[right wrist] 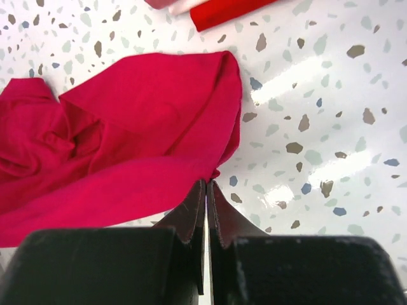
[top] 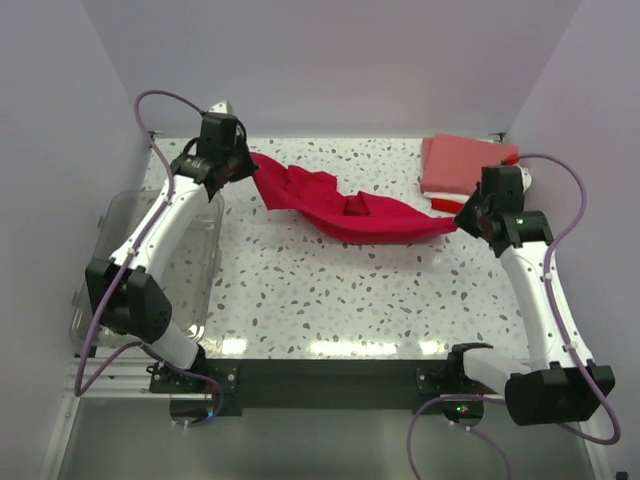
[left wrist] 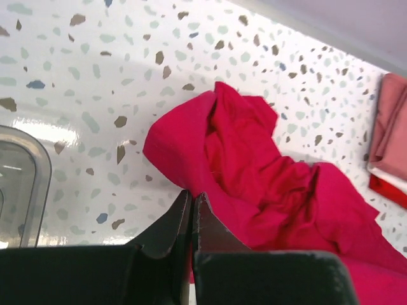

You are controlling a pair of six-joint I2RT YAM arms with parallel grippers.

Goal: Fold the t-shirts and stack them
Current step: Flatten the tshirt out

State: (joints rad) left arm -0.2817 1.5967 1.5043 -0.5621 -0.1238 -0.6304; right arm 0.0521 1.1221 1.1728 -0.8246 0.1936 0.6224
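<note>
A crimson-red t-shirt (top: 345, 207) hangs crumpled and stretched between my two grippers above the speckled table. My left gripper (top: 248, 165) is shut on its left end; in the left wrist view the gripper (left wrist: 191, 198) pinches the cloth (left wrist: 254, 171). My right gripper (top: 460, 218) is shut on its right end; in the right wrist view the gripper (right wrist: 206, 185) pinches the cloth (right wrist: 127, 140). A folded stack sits at the back right, salmon-pink (top: 462, 163) on top, with white and red edges below (top: 443, 205). It also shows in the left wrist view (left wrist: 389, 130) and the right wrist view (right wrist: 222, 11).
A clear plastic bin (top: 110, 270) stands at the left edge of the table, under my left arm; its rim shows in the left wrist view (left wrist: 25, 184). White walls enclose the table on three sides.
</note>
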